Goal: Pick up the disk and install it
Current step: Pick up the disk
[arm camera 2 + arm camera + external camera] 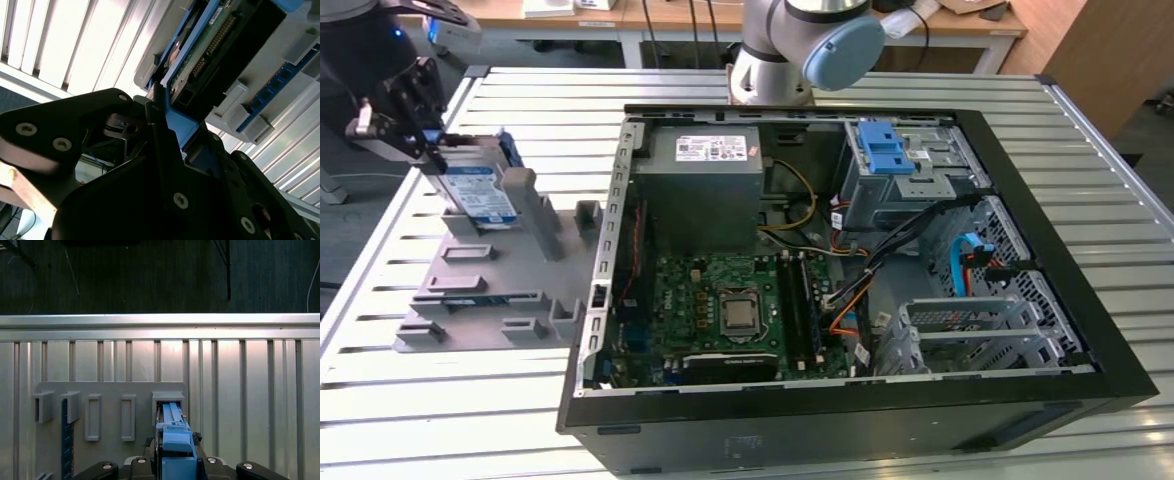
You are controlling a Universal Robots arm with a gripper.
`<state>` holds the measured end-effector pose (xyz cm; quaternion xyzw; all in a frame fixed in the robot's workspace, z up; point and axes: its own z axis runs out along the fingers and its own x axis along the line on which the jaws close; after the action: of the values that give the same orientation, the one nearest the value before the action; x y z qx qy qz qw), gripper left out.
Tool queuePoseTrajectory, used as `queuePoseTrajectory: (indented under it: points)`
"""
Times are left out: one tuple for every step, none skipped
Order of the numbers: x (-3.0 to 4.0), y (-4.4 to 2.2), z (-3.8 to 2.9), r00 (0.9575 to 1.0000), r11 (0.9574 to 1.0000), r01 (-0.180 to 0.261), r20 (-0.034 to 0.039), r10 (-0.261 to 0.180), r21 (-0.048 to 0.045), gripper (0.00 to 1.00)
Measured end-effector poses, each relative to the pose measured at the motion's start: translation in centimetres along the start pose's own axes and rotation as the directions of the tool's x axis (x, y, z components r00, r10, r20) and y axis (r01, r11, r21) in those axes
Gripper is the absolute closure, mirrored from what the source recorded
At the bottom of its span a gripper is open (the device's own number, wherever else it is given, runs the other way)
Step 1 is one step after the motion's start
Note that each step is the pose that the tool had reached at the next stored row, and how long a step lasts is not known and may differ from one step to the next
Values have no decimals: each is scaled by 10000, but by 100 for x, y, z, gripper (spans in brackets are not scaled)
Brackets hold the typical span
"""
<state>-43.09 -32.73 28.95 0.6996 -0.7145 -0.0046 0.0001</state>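
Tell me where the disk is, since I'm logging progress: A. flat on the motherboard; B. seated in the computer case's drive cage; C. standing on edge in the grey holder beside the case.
C: the disk stands on edge in the grey holder, outside the computer case, the gripper clamped on it.

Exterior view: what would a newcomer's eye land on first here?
The open computer case fills the middle of the slatted table, its motherboard exposed. At the exterior view's left, the disk stands upright in a grey fixture, with the gripper at its upper edge.
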Motion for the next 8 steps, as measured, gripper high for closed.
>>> queuePoseTrajectory:
  points:
    - [0, 0, -6, 10000, 10000, 0, 0, 0, 1, 64]
    - [0, 0, -12, 10000, 10000, 0, 0, 0, 1, 64]
    - [0, 0, -16, 10000, 10000, 0, 1, 0, 1, 64]
    - [0, 0, -21, 10000, 10000, 0, 0, 0, 1, 64]
    - [0, 0, -26, 10000, 10000, 0, 0, 0, 1, 64]
    - [0, 0, -31, 10000, 10000, 0, 0, 0, 0, 64]
    - [0, 0, -36, 10000, 10000, 0, 0, 0, 0, 64]
    - [0, 0, -43, 10000, 10000, 0, 0, 0, 1, 64]
